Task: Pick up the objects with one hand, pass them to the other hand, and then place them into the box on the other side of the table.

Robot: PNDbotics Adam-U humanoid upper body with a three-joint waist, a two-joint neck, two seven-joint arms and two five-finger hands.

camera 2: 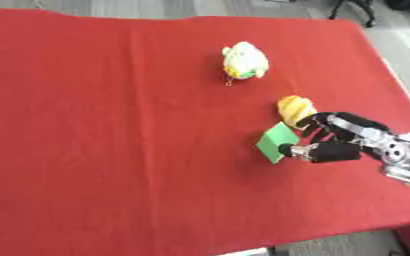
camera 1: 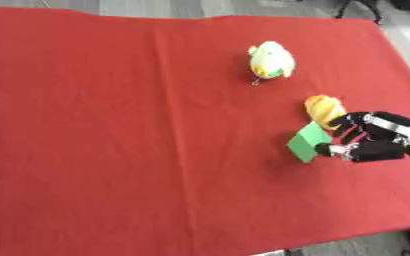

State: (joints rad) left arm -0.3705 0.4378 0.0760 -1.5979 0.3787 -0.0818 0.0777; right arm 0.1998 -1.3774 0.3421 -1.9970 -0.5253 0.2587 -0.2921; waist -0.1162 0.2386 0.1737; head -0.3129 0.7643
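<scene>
The right hand [camera 2: 335, 142] enters from the right, its fingers and thumb open at the green block [camera 2: 278, 142] on the red tablecloth [camera 2: 112, 150]. Just behind the block lies a yellow-orange toy [camera 2: 294, 108]; farther back, a pale yellow plush [camera 2: 244, 60]. The pick-up step appears under way. The next move probably calls for lifting the block and passing it to the left hand, which is not visible.

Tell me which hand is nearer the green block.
Right. The right hand has its fingers open at the green block, just over its right side, with a yellow object just behind. The left hand shows in neither view.
</scene>
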